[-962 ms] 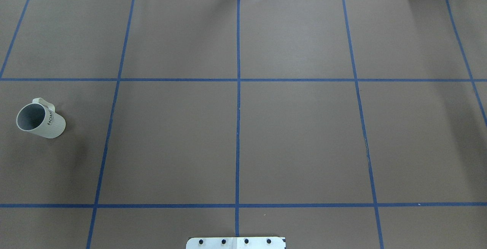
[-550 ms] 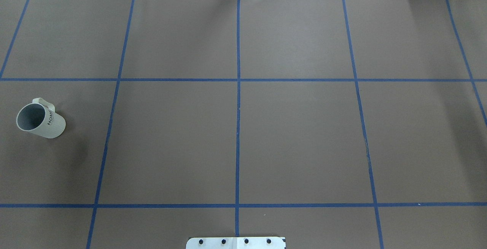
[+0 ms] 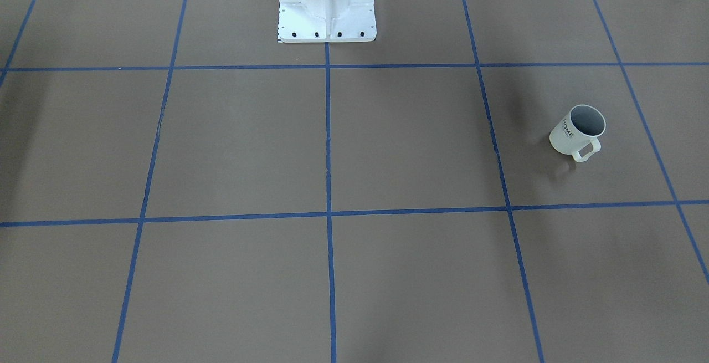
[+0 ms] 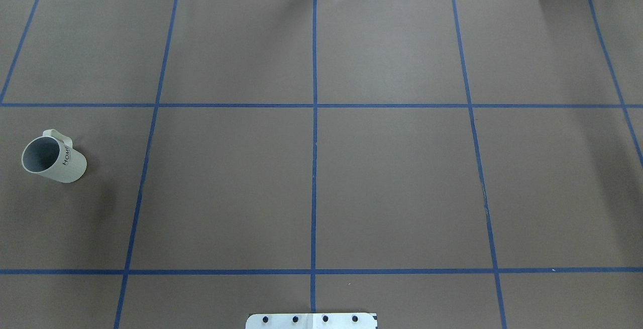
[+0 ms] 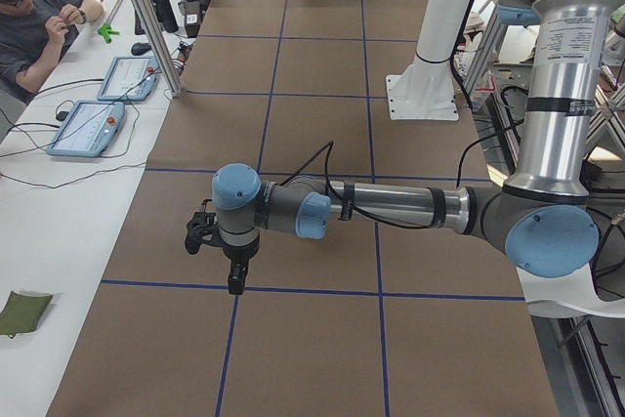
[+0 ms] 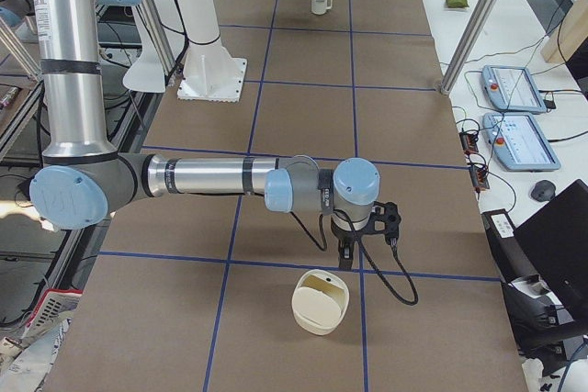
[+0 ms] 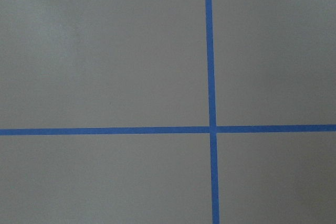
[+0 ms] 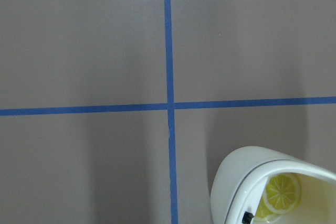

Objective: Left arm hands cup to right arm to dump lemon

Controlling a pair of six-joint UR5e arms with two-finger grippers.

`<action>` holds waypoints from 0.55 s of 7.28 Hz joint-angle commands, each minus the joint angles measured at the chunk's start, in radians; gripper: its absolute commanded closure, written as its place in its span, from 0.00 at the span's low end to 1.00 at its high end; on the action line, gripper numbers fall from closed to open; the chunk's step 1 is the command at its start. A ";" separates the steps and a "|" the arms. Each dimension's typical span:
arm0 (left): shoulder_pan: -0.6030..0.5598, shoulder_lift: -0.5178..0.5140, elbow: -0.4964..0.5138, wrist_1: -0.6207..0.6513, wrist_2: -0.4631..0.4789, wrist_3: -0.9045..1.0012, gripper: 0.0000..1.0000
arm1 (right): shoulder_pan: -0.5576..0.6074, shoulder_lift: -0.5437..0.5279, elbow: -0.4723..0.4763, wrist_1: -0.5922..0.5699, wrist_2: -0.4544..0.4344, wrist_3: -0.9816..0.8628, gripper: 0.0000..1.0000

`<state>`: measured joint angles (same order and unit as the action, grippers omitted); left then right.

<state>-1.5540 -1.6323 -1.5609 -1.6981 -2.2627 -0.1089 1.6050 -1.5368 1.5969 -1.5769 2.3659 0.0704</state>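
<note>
The cup (image 4: 52, 158) stands upright on the brown table at its left side, handle turned away from the robot. It also shows as the cup (image 3: 576, 130) and, far off, the cup (image 6: 320, 0). Only its grey inside shows; the lemon is hidden. No arm reaches into the overhead or front views. In the exterior left view my left gripper (image 5: 234, 286) hangs pointing down over a tape crossing, and I cannot tell if it is open. My right gripper (image 6: 344, 264) hangs likewise at the table's other end, well away from the cup, state unclear.
A cream bin (image 6: 320, 309) sits just below the right gripper; its wall (image 8: 231, 182) shows, with yellow citrus slices (image 8: 283, 191) inside. The white pedestal base (image 3: 327, 3) stands at the robot's edge. A person (image 5: 39, 26) sits at a side desk with tablets (image 6: 516, 91).
</note>
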 commanded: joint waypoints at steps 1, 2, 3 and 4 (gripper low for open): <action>0.000 0.000 -0.001 0.000 -0.005 0.000 0.00 | 0.003 0.000 0.000 0.000 -0.001 0.000 0.00; 0.000 0.000 -0.001 0.000 -0.006 0.000 0.00 | 0.003 0.001 0.000 0.000 0.001 0.000 0.00; 0.000 0.000 -0.001 0.000 -0.008 0.008 0.00 | 0.003 0.004 0.002 0.000 0.001 0.000 0.00; 0.000 0.002 0.002 0.001 -0.011 0.076 0.00 | 0.003 0.009 0.000 0.000 0.001 0.000 0.00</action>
<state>-1.5539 -1.6317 -1.5610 -1.6977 -2.2701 -0.0879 1.6075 -1.5326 1.5976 -1.5769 2.3668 0.0706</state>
